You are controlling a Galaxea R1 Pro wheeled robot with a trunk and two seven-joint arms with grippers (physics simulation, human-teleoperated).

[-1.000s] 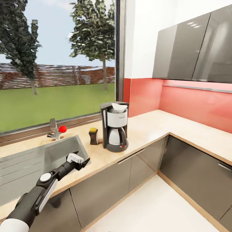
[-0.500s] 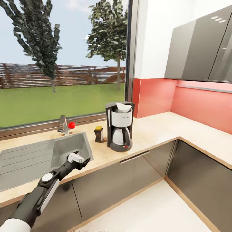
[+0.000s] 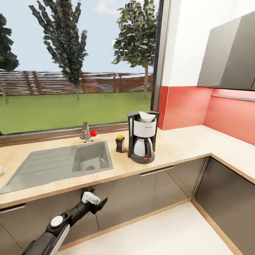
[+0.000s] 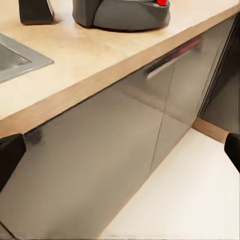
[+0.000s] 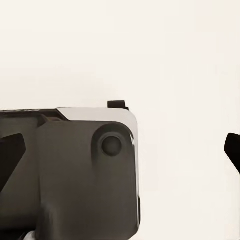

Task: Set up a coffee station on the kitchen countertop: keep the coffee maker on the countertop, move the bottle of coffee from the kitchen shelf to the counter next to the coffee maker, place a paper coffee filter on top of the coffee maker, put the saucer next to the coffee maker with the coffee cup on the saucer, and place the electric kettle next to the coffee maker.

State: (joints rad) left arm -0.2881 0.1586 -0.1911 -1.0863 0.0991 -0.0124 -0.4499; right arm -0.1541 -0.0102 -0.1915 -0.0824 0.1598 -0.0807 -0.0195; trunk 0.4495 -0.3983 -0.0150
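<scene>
The coffee maker (image 3: 142, 141) stands on the kitchen countertop (image 3: 177, 145), with the white paper coffee filter (image 3: 146, 116) resting in its top. Just left of it is the bottle of coffee (image 3: 120, 143), brown with a yellow cap. My left gripper (image 3: 98, 200) hangs open and empty below the counter's front edge, facing the grey cabinet fronts (image 3: 141, 191). The left wrist view holds the coffee maker's base (image 4: 120, 12), the bottle's foot (image 4: 35, 10) and the left gripper (image 4: 120, 150). My right gripper (image 5: 120, 155) is open over white floor. The saucer, coffee cup, electric kettle and kitchen shelf are out of view.
A grey sink (image 3: 63, 163) with a drainboard is set into the counter left of the bottle, and a faucet (image 3: 86, 131) with a red knob stands behind it. The counter turns a corner at the right under grey wall cabinets (image 3: 230, 60). White floor (image 3: 163, 233) lies in front.
The camera has drawn back and turned, so the whole scene shifted right. My left gripper dropped from above the counter edge by the sink to below it, in front of the cabinets.
</scene>
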